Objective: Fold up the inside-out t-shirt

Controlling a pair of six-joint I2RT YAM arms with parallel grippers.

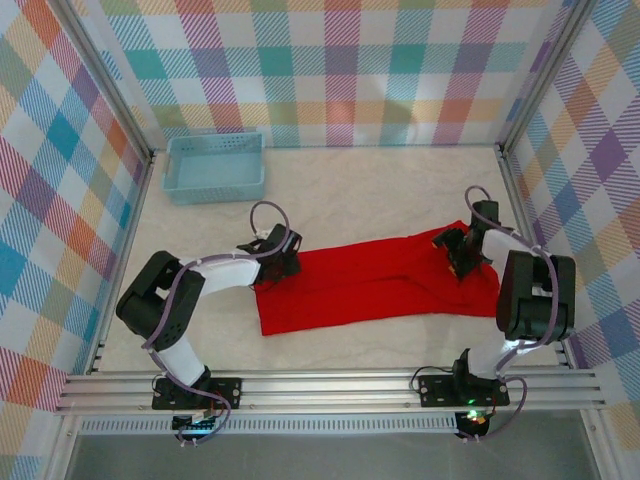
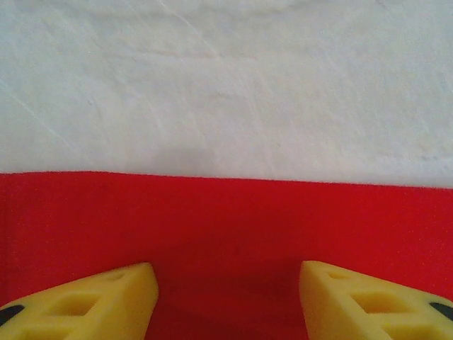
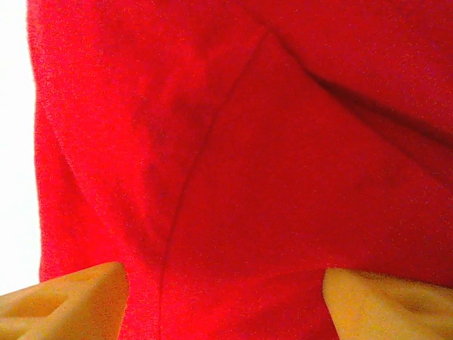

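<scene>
The inside-out t-shirt [image 1: 370, 285] is a plain red cloth lying flat on the white table [image 1: 350, 190] as a long, slightly slanted band. My left gripper [image 1: 277, 265] is low over its upper left corner. In the left wrist view the gripper [image 2: 226, 273] is open, its yellow fingers [image 2: 106, 297] spread above smooth red cloth [image 2: 226, 219] whose straight edge runs across in front. My right gripper [image 1: 460, 258] is at the band's right end. Seen from the right wrist, that gripper [image 3: 225, 273] is open over creased cloth [image 3: 283, 177] with a seam.
A light-blue plastic basket [image 1: 216, 167] stands at the back left of the table. Checked walls close in the back and both sides. Bare white table [image 2: 226, 85] lies beyond the shirt's far edge, and a metal rail [image 1: 330, 385] runs along the near edge.
</scene>
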